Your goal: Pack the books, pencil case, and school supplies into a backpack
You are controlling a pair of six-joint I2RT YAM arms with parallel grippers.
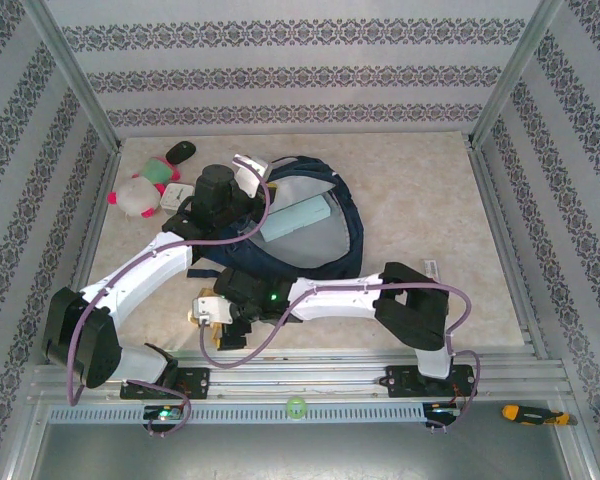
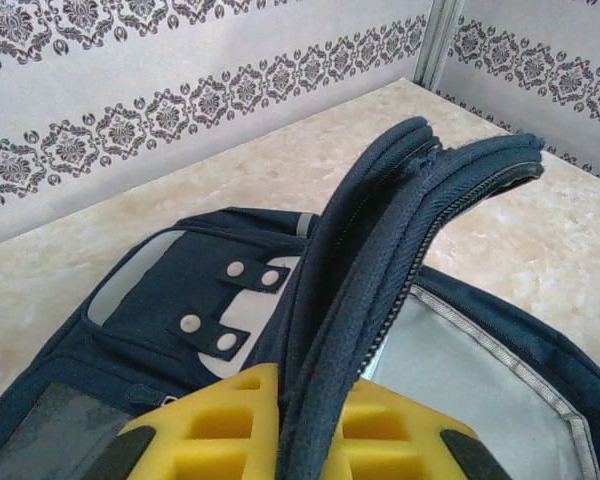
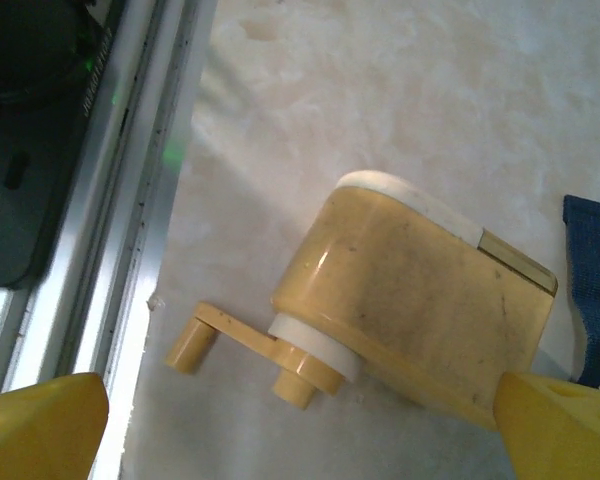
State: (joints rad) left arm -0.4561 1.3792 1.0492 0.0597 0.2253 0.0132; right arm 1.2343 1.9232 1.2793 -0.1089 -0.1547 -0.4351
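The dark navy backpack [image 1: 310, 255] lies open mid-table, its grey lining [image 2: 480, 400] showing. My left gripper [image 2: 315, 425] is shut on the backpack's raised zip edge [image 2: 400, 230], seen from above at the left gripper [image 1: 217, 195]. The pale blue pencil case [image 1: 300, 218] rests in the backpack's opening. The yellow-orange pencil sharpener [image 3: 420, 295] lies on the table near the front rail, crank handle [image 3: 195, 345] pointing toward the rail. My right gripper [image 3: 300, 430] is open around it, the right fingertip [image 3: 560, 420] at its corner. The navy booklet is out of view.
A pink-and-white plush toy [image 1: 135, 193], a white square clock [image 1: 179, 191] and a black mouse [image 1: 181, 151] sit at the back left. The aluminium rail [image 3: 130, 200] runs just in front of the sharpener. A blue strap end [image 3: 592, 290] lies behind it. An orange screwdriver [image 1: 525, 412] lies front right.
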